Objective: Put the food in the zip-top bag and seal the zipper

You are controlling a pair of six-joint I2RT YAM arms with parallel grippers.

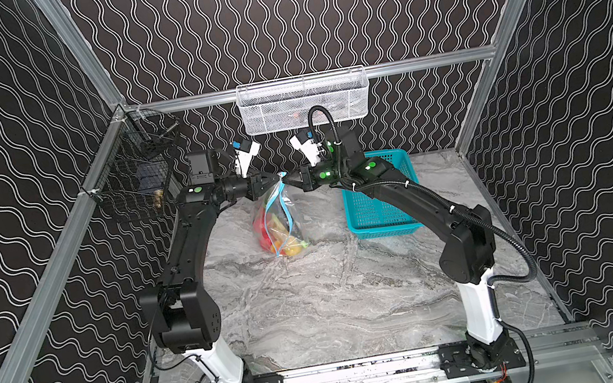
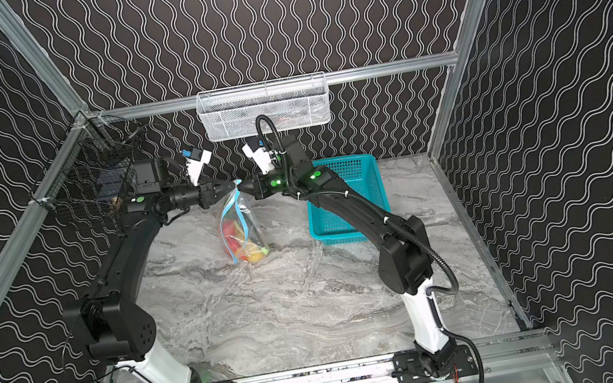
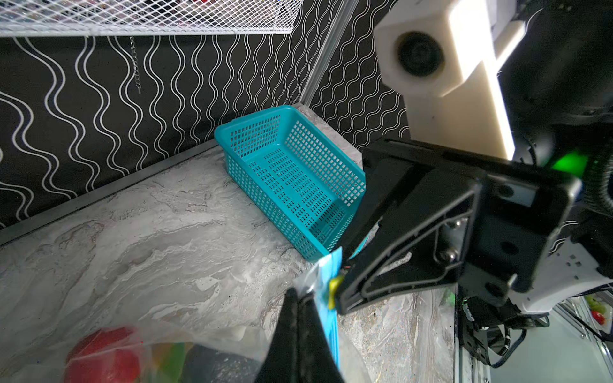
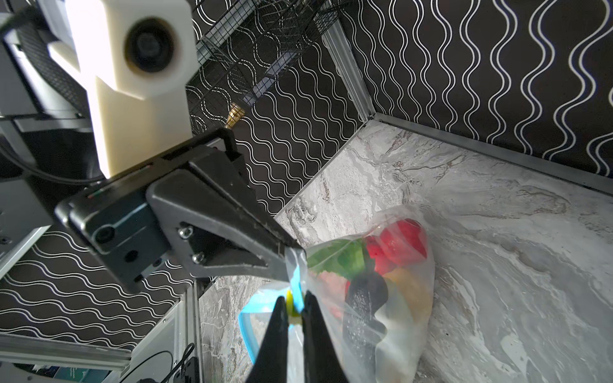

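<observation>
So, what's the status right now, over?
Left gripper shut on zip-top bag corner. Right gripper shut on zipper slider. Food inside bag. Nothing blocking.

You have black walls (image 1: 288,14) printed with white wavy lines on three sides, edged by an aluminium frame (image 1: 422,62). Your work surface (image 1: 315,305) is grey and marble-patterned, evenly lit. A white mesh basket (image 1: 302,100) hangs on the rear rail and a black wire basket (image 1: 133,175) on the left one. A teal plastic basket (image 1: 383,230) sits at the back right.
</observation>
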